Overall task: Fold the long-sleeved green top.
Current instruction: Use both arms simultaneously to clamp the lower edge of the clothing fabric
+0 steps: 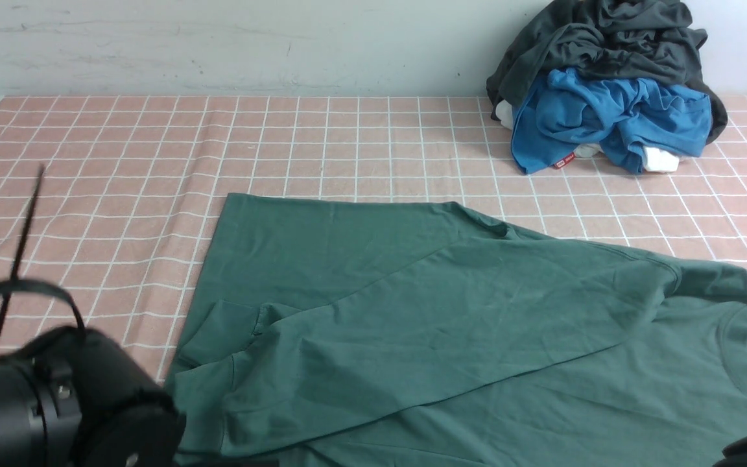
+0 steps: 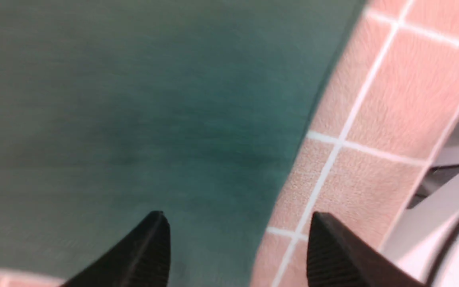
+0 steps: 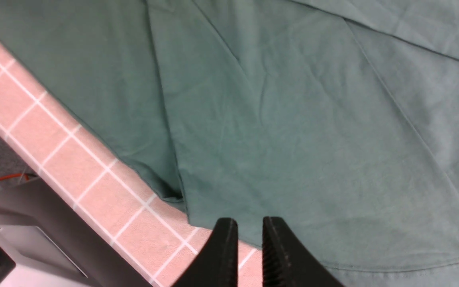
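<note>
Green long-sleeved top (image 1: 412,311) lay across the checked cloth (image 1: 153,162); left gripper (image 2: 237,217) gaped empty at that cloth's edge, right gripper (image 3: 247,221) nearly shut, empty. A careless tug could undo the folded sleeve (image 1: 373,337).

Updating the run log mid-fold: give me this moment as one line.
green long-sleeved top: flat, sleeve folded across body | left gripper: open, empty, over top's edge | right gripper: nearly shut, empty

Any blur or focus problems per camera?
Front view: green long-sleeved top sharp, left arm close to the lens blurred. Left wrist view: the top soft and smeared throughout. Right wrist view: crisp seams, even light, no glare.
</note>
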